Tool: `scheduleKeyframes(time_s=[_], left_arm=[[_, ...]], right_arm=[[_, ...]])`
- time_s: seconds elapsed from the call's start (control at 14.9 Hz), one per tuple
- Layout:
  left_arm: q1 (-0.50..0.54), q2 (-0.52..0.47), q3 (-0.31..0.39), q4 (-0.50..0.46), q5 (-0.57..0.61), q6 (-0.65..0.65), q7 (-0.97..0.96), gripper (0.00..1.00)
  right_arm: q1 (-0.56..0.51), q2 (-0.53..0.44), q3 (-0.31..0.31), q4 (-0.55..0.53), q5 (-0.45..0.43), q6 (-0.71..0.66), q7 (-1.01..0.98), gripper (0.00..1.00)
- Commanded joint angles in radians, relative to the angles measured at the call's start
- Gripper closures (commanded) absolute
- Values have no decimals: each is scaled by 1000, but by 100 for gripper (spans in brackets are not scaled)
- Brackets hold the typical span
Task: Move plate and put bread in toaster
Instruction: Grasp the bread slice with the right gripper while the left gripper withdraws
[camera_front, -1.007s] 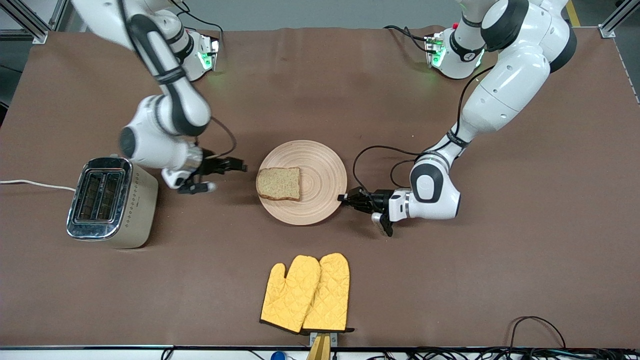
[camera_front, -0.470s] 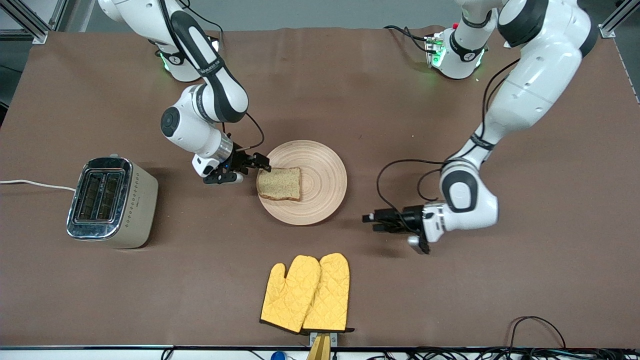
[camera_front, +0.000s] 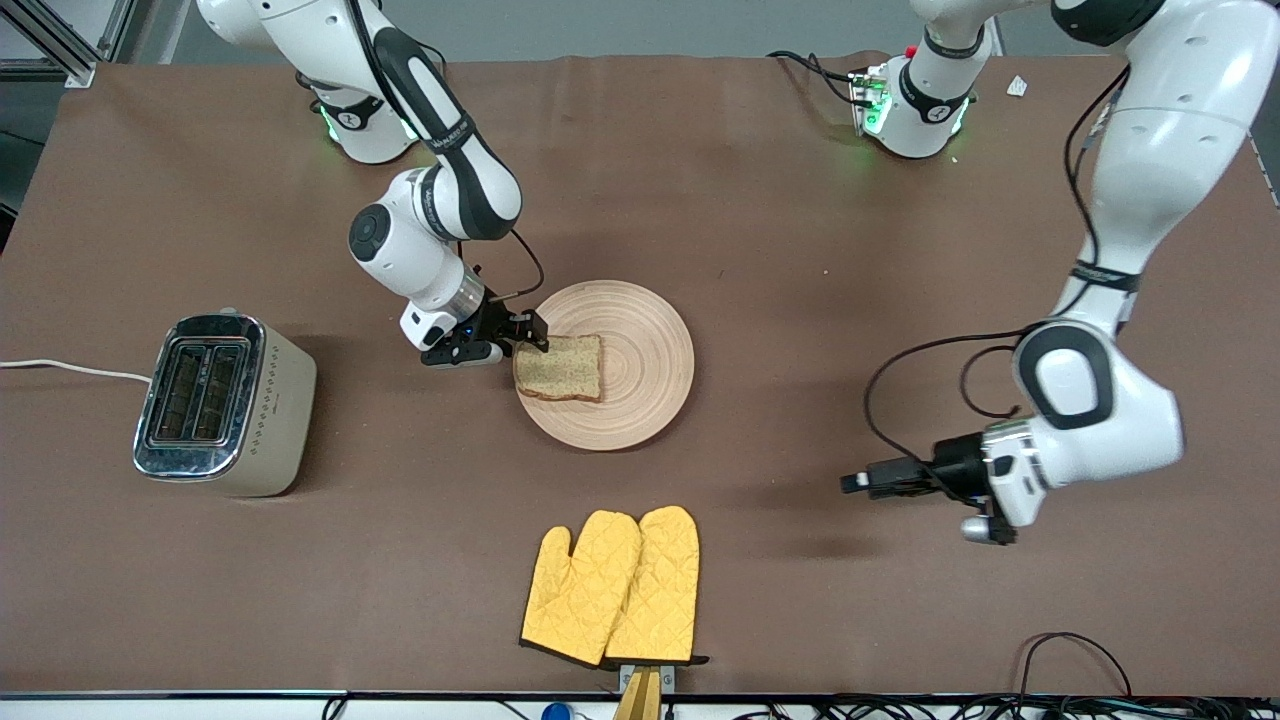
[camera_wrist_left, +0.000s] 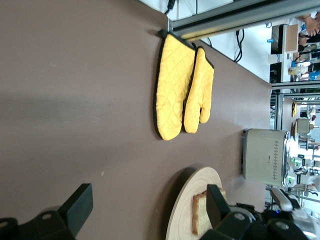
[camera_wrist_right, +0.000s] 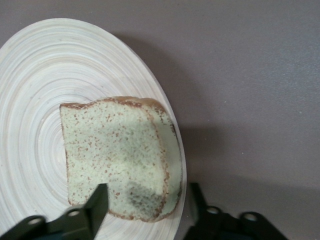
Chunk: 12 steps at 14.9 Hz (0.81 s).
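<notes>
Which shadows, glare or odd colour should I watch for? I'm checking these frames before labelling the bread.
Front view: even light, soft shadows under both arms, glare on the toaster's chrome top. Right wrist view: the bread looks greenish, and a dark shadow falls on its corner by the right gripper. Left wrist view: the bright background past the table edge is washed out.

Right arm extends from its base at 11 o'clock toward table centre; the right gripper hangs low with fingers spread. Left arm bends from 1 o'clock around to 4 o'clock; the left gripper points toward 9 o'clock, fingers spread.
</notes>
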Motion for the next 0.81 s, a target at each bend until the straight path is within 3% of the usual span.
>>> scheduleKeyframes(time_s=[0.0,0.2,0.54,0.74], left_arm=[[65,-90,0,2,67,-110,-83,0],[120,-148,-2,6,196,-195,-150,0],[124,-312,1,8,446,-330,-305,0],[124,-408,0,8,605,-415,-321,0]], right_arm=[[-3,-12,-3,-11,32,3,-20,43],[-5,-12,-3,-11,32,3,-23,54],[-5,-12,-4,-11,32,2,-25,67],[-5,-12,-4,-11,32,0,-25,80]])
